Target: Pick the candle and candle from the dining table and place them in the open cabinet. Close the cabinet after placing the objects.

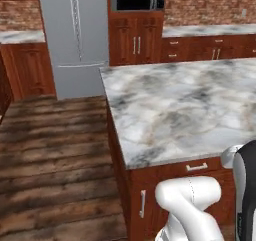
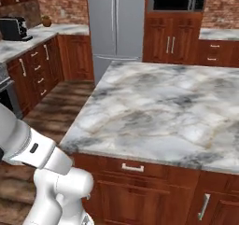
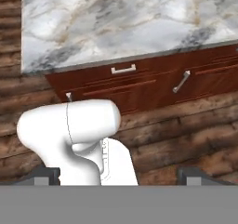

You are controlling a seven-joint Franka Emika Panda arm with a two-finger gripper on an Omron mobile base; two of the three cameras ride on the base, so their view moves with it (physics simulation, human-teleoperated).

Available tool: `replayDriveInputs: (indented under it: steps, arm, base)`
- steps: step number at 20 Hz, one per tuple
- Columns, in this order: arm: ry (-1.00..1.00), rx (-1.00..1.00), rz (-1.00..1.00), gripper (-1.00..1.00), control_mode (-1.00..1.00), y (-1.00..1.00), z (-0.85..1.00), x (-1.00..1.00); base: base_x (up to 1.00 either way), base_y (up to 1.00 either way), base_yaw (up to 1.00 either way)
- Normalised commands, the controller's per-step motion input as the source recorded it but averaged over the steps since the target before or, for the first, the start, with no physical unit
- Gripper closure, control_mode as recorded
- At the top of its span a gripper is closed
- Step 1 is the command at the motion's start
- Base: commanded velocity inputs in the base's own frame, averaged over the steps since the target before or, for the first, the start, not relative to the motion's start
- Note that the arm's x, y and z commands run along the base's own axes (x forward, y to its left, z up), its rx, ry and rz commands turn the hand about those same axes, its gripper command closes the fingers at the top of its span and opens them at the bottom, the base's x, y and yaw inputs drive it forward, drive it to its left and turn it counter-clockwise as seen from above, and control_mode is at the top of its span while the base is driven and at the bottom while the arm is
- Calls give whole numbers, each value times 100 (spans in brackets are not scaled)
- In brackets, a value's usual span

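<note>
The dining table [image 1: 185, 110] [image 2: 158, 112] is a big island with a veined marble top over reddish-brown drawers, and the part of its top that shows is bare. Both candles and the open cabinet are out of view. In the hand view my gripper [image 3: 119, 175] hangs above the floor in front of the table's [image 3: 116, 23] drawer side. Its two dark fingertips [image 3: 44, 175] stand far apart, so it is open and empty.
A steel fridge [image 1: 75, 35] [image 2: 114, 23] stands beyond the table. Beside it is a tall wooden unit [image 1: 134, 45] with two shut doors under a dark niche. A side counter with a coffee machine [image 2: 14, 28] runs at the left. Plank floor [image 1: 50, 160] lies left of the table.
</note>
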Motion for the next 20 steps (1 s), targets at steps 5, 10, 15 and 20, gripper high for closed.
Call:
replayDriveInputs:
  steps: [5, 10, 15, 20]
  arm:
    - [0, 0, 0, -100, 100, 0, 0, 0]
    - [0, 0, 0, -100, 100, 0, 0, 0]
    - [0, 0, 0, -100, 100, 0, 0, 0]
    - [0, 0, 0, -100, 100, 0, 0, 0]
  base:
    - [25, -93, -67]
    - [29, -88, -66]
    - [82, -91, -25]
    - [82, -85, 6]
